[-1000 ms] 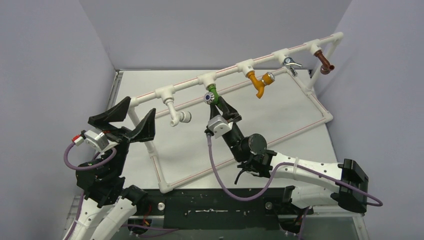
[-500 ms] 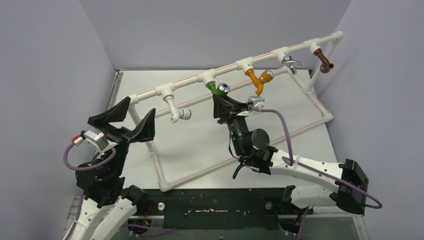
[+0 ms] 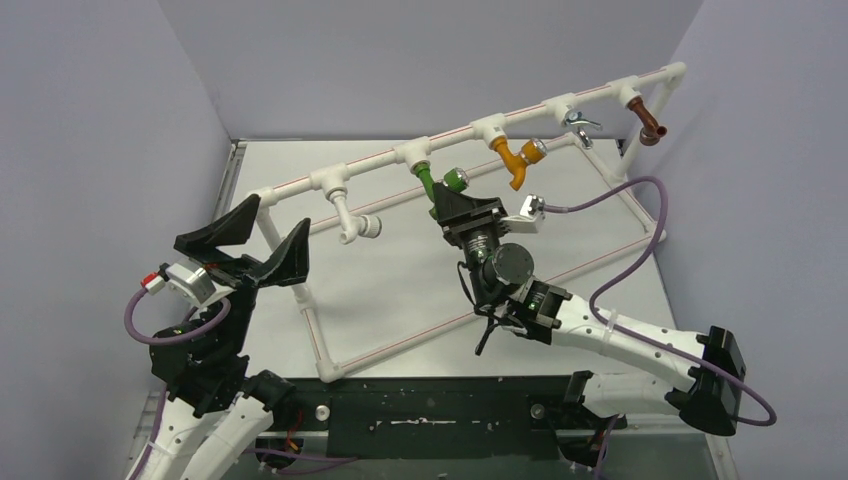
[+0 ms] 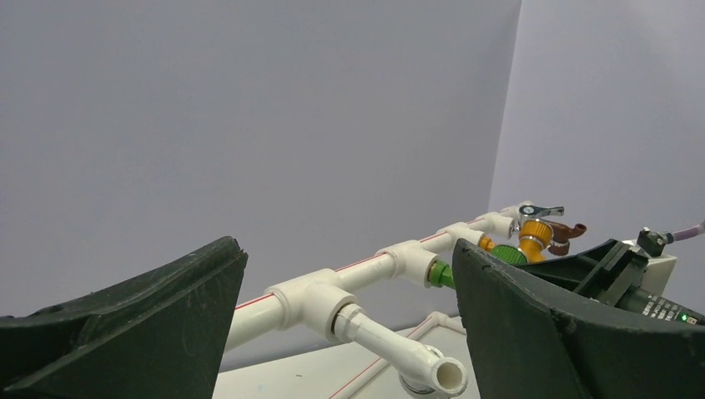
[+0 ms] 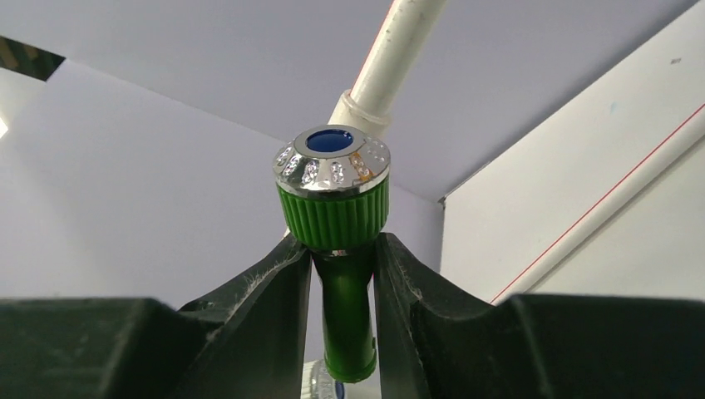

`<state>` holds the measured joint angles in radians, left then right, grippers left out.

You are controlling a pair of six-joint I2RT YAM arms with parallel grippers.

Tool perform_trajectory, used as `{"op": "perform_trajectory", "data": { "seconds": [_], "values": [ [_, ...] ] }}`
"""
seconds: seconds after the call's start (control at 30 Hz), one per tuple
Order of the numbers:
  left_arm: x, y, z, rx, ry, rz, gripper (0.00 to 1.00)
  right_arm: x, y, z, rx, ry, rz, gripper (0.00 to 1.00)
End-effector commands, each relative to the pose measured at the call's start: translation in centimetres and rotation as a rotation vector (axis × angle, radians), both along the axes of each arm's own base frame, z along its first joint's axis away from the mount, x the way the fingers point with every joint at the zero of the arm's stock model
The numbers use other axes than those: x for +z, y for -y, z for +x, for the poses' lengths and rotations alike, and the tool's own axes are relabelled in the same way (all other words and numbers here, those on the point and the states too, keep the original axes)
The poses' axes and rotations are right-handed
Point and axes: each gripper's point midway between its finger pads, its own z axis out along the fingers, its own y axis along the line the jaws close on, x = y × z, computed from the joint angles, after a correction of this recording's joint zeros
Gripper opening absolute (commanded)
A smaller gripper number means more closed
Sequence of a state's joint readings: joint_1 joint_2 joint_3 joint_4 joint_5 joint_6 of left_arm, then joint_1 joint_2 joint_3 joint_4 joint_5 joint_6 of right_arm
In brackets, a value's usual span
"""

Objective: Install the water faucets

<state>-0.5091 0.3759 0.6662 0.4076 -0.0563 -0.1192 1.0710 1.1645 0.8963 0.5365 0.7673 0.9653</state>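
The green faucet (image 3: 438,184) hangs from the second tee from the left of the white pipe frame (image 3: 375,167). My right gripper (image 3: 447,197) is shut on it. In the right wrist view both fingers clamp the green neck (image 5: 345,299) just under its ribbed, chrome-topped knob. A white faucet (image 3: 350,223) sits in the tee to the left, and orange (image 3: 516,160), silver (image 3: 578,121) and brown (image 3: 648,124) faucets follow to the right. My left gripper (image 3: 262,238) stands wide open beside the frame's left post, holding nothing; its view looks along the rail at the white faucet (image 4: 401,350).
The pipe frame's lower rails (image 3: 395,340) lie on the white table and its rear post (image 3: 668,85) rises at the back right. Grey walls close in on three sides. The right arm's purple cable (image 3: 640,215) loops over the frame's right side.
My right wrist has rolled with the green faucet in its grip, swinging the faucet's knob from lower left to upper right. Its cable swung out to the right. The left arm stayed still.
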Motion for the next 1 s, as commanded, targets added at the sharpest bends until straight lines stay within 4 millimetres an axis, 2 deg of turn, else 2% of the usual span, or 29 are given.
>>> {"op": "perform_trajectory", "data": {
  "seconds": [0.0, 0.4, 0.43, 0.63, 0.77, 0.97],
  "values": [
    [1.1, -0.5, -0.7, 0.006, 0.036, -0.023, 0.94, -2.0, 3.7, 2.3, -0.167, -0.172, 0.196, 0.00],
    [1.1, -0.4, -0.6, 0.005, 0.032, -0.022, 0.94, -2.6, 3.6, 2.3, -0.145, -0.202, 0.214, 0.00],
    [1.0, -0.4, -0.6, 0.005, 0.031, -0.021, 0.94, -2.6, 3.6, 2.3, -0.143, -0.201, 0.212, 0.03],
    [1.0, -0.4, -0.5, 0.006, 0.029, -0.018, 0.94, -2.3, 3.4, 2.0, -0.115, -0.192, 0.195, 0.38],
    [0.9, -0.3, -0.4, 0.007, 0.025, -0.017, 0.94, -2.0, 3.6, 1.6, -0.095, -0.174, 0.185, 0.55],
    [0.8, -0.2, -0.3, 0.003, 0.020, -0.013, 0.94, -0.9, 3.7, 0.7, -0.051, -0.142, 0.118, 0.71]
  ]
}}
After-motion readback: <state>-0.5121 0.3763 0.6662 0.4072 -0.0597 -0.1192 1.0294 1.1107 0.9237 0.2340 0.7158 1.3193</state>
